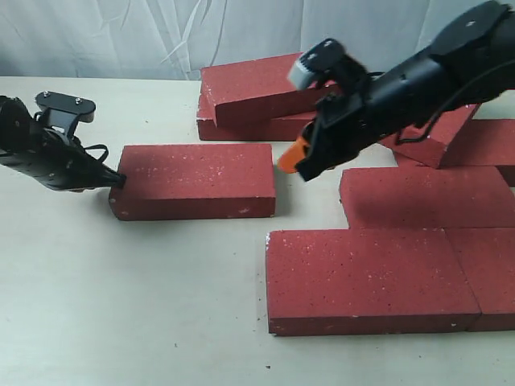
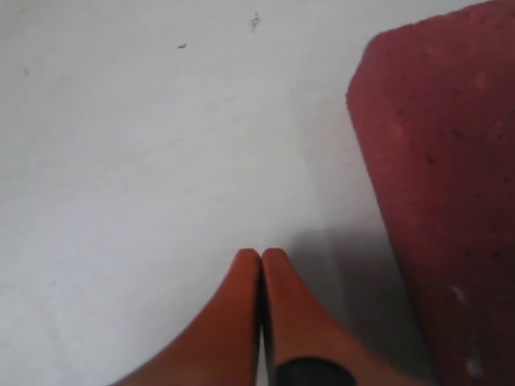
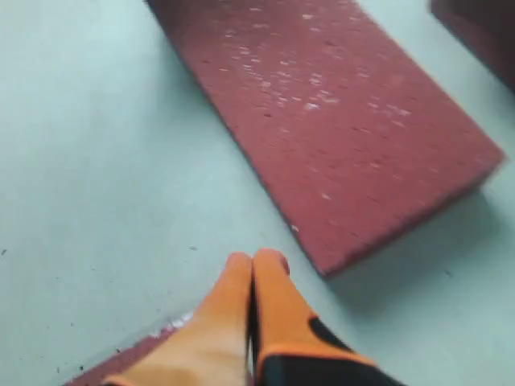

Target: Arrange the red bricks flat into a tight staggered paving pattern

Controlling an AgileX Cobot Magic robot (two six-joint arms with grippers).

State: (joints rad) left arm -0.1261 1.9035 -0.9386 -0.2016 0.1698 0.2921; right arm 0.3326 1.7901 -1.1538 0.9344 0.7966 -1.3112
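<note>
One loose brick (image 1: 193, 181) lies flat on the worktop (image 1: 121, 305), apart from the rest, with its long axis running across the exterior view. At its left short end are the left fingers (image 2: 241, 314), pressed together, tips low by the worktop and just beside that end face. I cannot tell whether they touch it. Off the brick's right end, the right fingers (image 3: 229, 314) are likewise together, gripping nothing, and hover above the bare strip between it and the laid bricks (image 1: 370, 277). Those lie flat and tight on the right: two in the near row and a stepped-back brick (image 1: 426, 197) behind them. Spare bricks (image 1: 257, 96) are heaped at the back. The loose brick sits roughly in line with the stepped-back brick, so the gap would close rightward along its long axis. In my judgement the left arm is better placed, being behind the brick for a push, while the right fingers stand in that path.
</note>
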